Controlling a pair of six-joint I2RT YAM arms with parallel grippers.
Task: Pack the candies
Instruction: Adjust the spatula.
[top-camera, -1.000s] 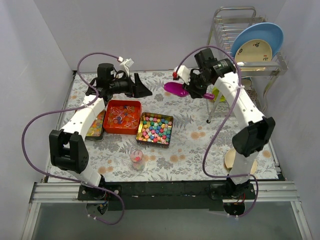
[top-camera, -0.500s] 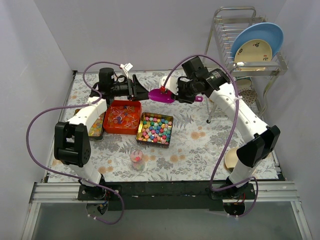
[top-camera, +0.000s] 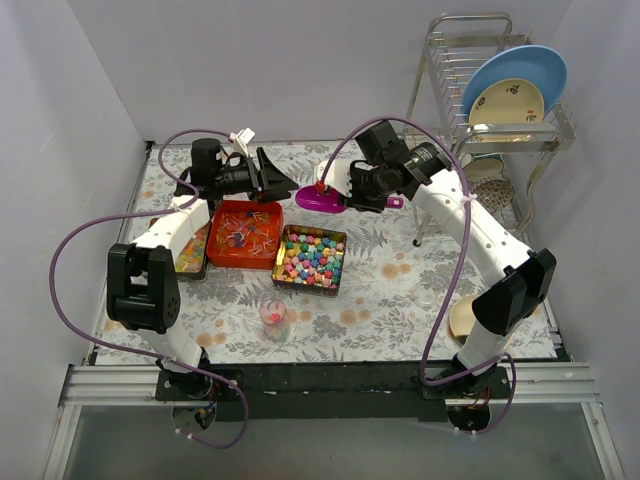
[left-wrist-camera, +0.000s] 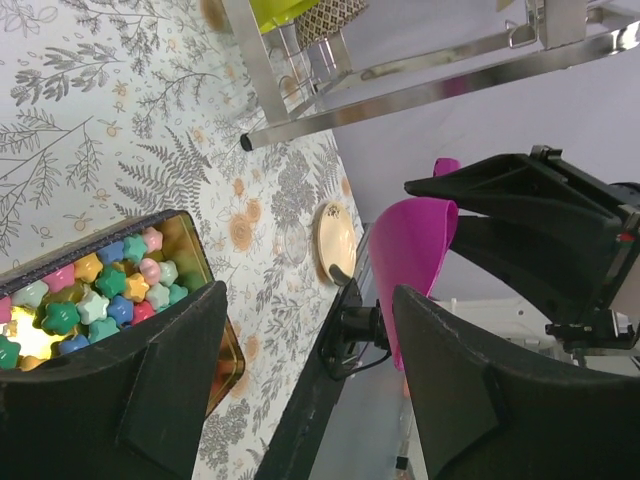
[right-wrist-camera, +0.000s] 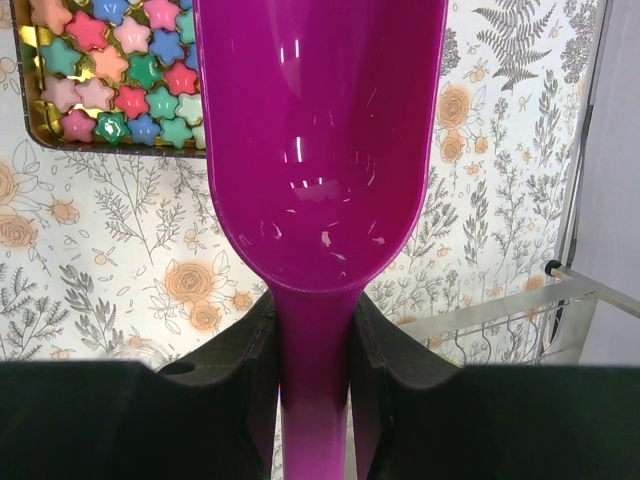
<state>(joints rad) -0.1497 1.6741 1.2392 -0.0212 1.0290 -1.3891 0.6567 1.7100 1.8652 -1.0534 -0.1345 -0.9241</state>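
The right gripper (right-wrist-camera: 312, 345) grips the purple scoop (right-wrist-camera: 320, 150) by its handle, bowl aimed at the wide, empty left gripper (top-camera: 272, 176), with the candies (top-camera: 311, 256) well below it and off to the side.

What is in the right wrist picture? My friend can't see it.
An empty, shiny purple scoop fills the middle, its handle pinched by the right gripper. Star-shaped candies in a gold tin sit top left, on a flowery table.

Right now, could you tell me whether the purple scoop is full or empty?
Empty. The right wrist view shows the scoop with a glossy, bare bowl and nothing inside; the right gripper clamps its handle.
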